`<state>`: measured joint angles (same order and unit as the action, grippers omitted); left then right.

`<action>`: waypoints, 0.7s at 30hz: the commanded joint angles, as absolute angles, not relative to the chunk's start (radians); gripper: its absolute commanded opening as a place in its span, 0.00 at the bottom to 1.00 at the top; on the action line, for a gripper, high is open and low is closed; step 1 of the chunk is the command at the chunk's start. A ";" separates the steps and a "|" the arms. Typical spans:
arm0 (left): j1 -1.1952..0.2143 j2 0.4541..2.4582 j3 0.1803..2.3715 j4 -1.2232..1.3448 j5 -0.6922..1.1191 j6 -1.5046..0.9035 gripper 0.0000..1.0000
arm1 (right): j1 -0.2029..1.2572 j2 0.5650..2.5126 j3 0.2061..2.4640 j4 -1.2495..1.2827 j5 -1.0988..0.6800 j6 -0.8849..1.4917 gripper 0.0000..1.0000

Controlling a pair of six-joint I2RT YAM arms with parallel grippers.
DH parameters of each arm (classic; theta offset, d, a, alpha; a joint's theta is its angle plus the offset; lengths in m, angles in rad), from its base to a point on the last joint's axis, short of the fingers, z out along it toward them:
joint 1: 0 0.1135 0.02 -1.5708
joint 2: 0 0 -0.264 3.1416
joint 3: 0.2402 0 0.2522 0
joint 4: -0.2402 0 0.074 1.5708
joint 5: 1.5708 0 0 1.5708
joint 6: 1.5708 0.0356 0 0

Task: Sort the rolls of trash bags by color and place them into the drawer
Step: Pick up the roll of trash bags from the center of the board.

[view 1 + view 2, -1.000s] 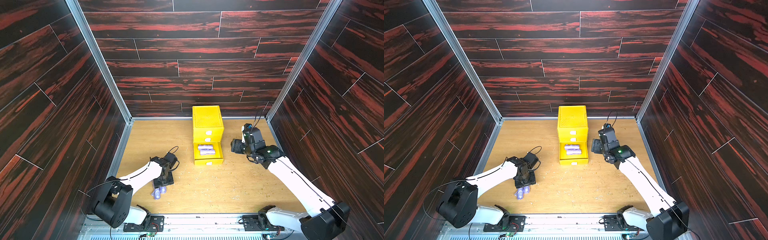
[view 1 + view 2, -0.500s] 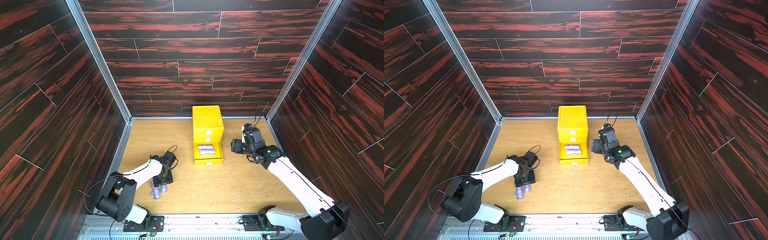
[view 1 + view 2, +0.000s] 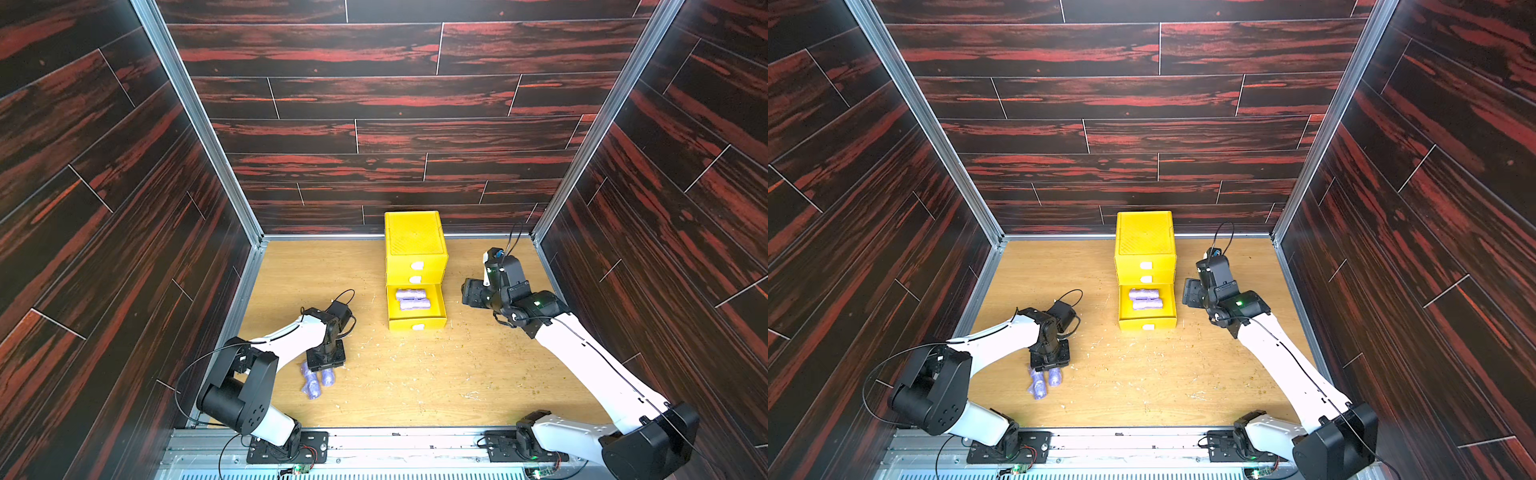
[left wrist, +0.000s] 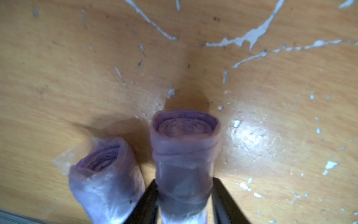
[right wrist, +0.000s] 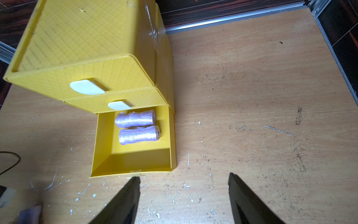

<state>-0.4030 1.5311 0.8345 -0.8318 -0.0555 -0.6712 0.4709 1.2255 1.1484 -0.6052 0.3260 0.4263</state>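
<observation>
My left claw [image 4: 184, 182] is closed down on a lilac roll [image 4: 185, 147], with a black finger [image 4: 149, 201] pressed against each side of it and its coiled end facing my wrist camera; whether that roll rests on the table [image 3: 457, 374] or hangs just clear of it I cannot tell; a second lilac roll [image 4: 104, 174], with a loose flap of plastic at its end, lies close against the outer side of one finger; in a top view the gripped roll [image 3: 328, 376] and its neighbour [image 3: 309, 384] sit side by side near the table's left edge, towards the near edge, with my claw pointing straight down over them; my right claw [image 5: 184, 175] hangs wide open with nothing in it, above bare table just beside the right side of the bottom drawer [image 3: 415, 322]; the yellow cabinet [image 3: 415, 237] stands at the middle of the table's far edge; its two upper drawers are pushed in, and the bottom one is pulled out towards me; inside it two lilac rolls [image 5: 135, 118] [image 5: 139, 134] lie crosswise, touching along their lengths, in the half nearer the cabinet; the table is scuffed and flecked with white chips [image 4: 251, 36].
</observation>
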 commanded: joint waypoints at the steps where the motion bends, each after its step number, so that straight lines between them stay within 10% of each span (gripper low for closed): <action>1: -0.396 1.520 0.886 -0.883 -0.047 -0.639 0.35 | 0.467 1.231 1.139 -0.605 0.327 0.420 0.76; 21: -0.616 1.484 1.621 -1.060 0.024 0.068 0.23 | 0.467 1.176 1.180 -0.667 0.346 0.433 0.76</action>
